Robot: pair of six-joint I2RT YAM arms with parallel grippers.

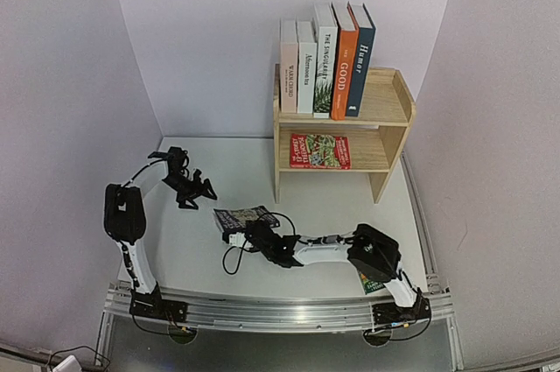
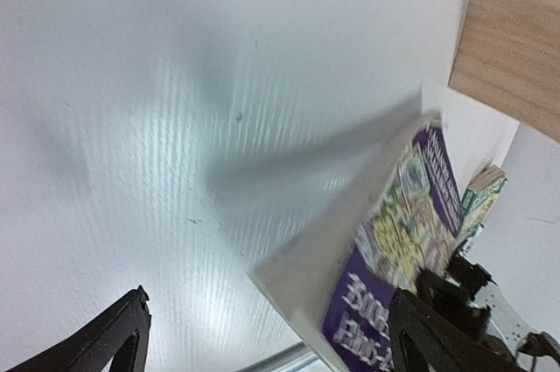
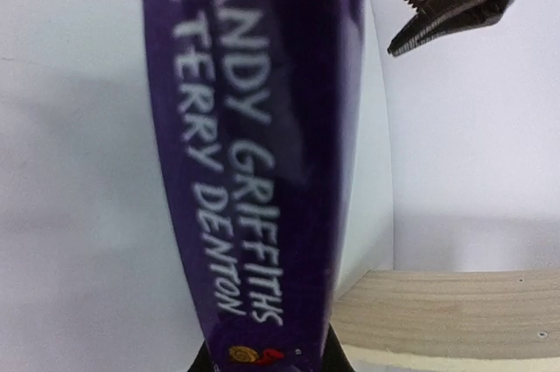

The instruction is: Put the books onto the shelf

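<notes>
Top external view. The shelf (image 1: 385,108) stands toward the far right corner of the table (image 1: 197,254), open front facing the arms. Five books (image 1: 325,61) stand upright on its top tier, packed to the left end, with bare board to the right of the blue one. A red illustrated book (image 1: 319,151) sits on the lower tier, also with room to its right.

The purple book (image 1: 236,217) is near the middle of the table, somewhat toward the near edge. The right gripper (image 1: 255,234) is on its right end. In the right wrist view the spine fills the frame and runs straight away from the camera, with the dark fingers just showing at the bottom edge on either side of it. Judged a closed grip on the purple book.

The left gripper (image 1: 203,188) hangs just left of the book and a little farther back, apart from it. In the left wrist view its jaws stand wide and hold nothing, and the book's cover tilts beyond the right-hand finger (image 2: 424,337).

A green book (image 1: 369,284) lies at the near right corner, partly hidden under the right arm.

Key relation: the shelf lies farther back and to the right of the held book. The right arm is nearer the shelf and already has the book. The long axis runs roughly left to right across the table, in line with the gripper. To stand on the shelf it likely needs turning upright, spine outward, and the room to the right of the red book on the lower tier looks the plainest target. Risk: knocking the red book on entry.
</notes>
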